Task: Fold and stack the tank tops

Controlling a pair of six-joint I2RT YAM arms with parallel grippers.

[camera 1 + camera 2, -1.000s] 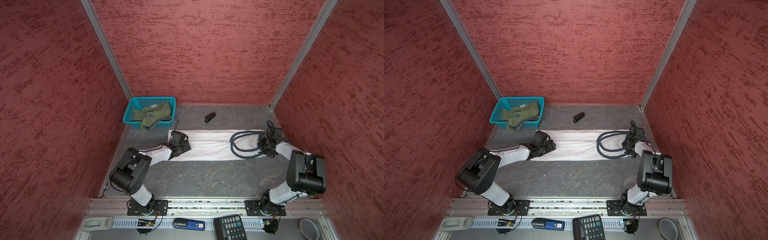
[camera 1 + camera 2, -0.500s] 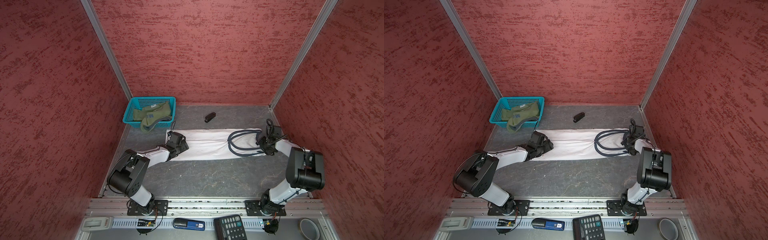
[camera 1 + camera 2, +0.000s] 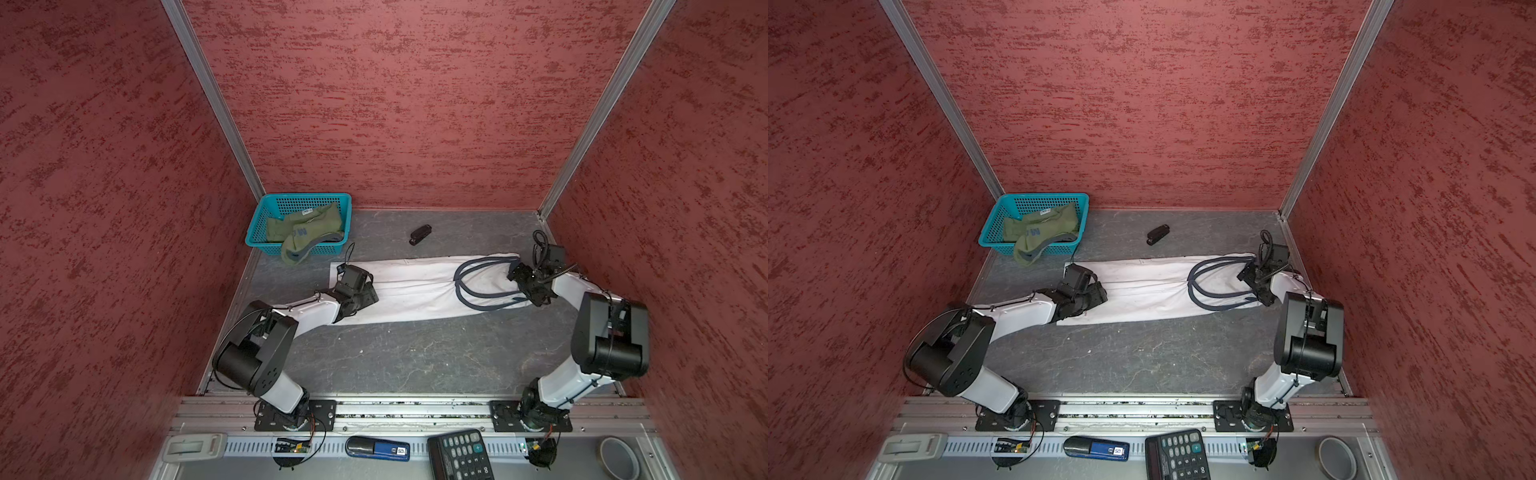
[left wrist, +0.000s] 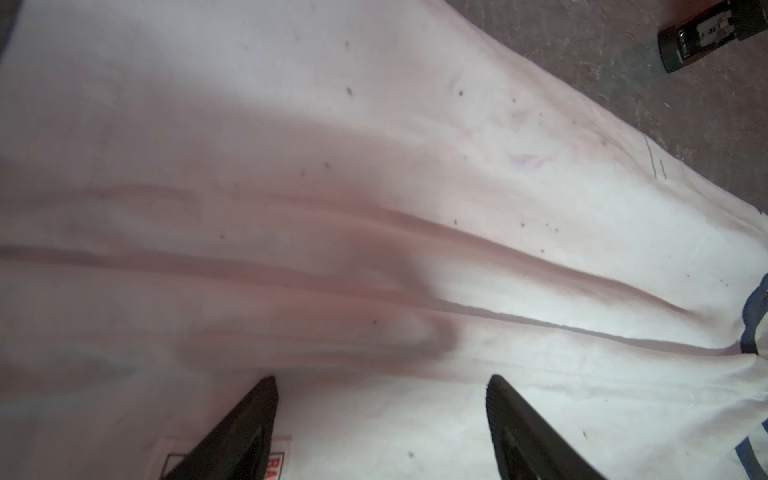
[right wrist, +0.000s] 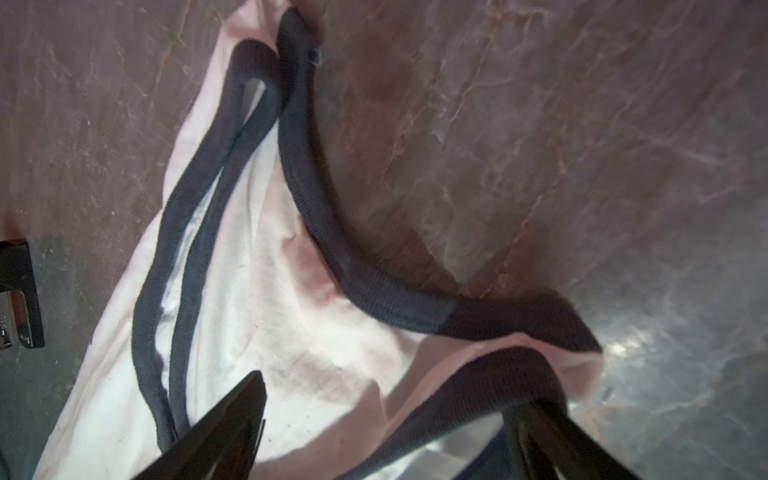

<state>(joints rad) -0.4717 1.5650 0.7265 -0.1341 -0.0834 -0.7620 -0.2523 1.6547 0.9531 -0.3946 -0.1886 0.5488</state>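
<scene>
Across mid-table, 9 to 3 o'clock: white top [image 3: 415, 291] [image 3: 1142, 289] lies flat as a long folded band on the grey table [image 3: 415, 361], hem end at 9, straps at 3.
At the 10 o'clock corner: green top [image 3: 309, 230] sits crumpled in the blue basket [image 3: 305, 195], one part draped over the near rim onto the table.
My left pincer [image 4: 381, 380]: released, fingers wide apart above the white cloth at its 9 o'clock end, holding nothing.
My right pincer [image 5: 384, 392]: released, fingers spread over the strap end at 3 o'clock; one finger overlaps the trim [image 5: 309, 195], and I cannot tell whether it touches.
Top views only: basket, green top, and the band's whole length with a pincer at each end.
Left wrist and top views: long creases; left wrist only: dark specks, and a tag [image 4: 280, 453] with red letters, partly behind one finger.
Right wrist only: ribbing in the dark grey-blue trim, which runs in looping arcs along the white cloth.
Top views and left wrist both: black item [image 3: 420, 235] at 12 o'clock of the band, apart from it.
</scene>
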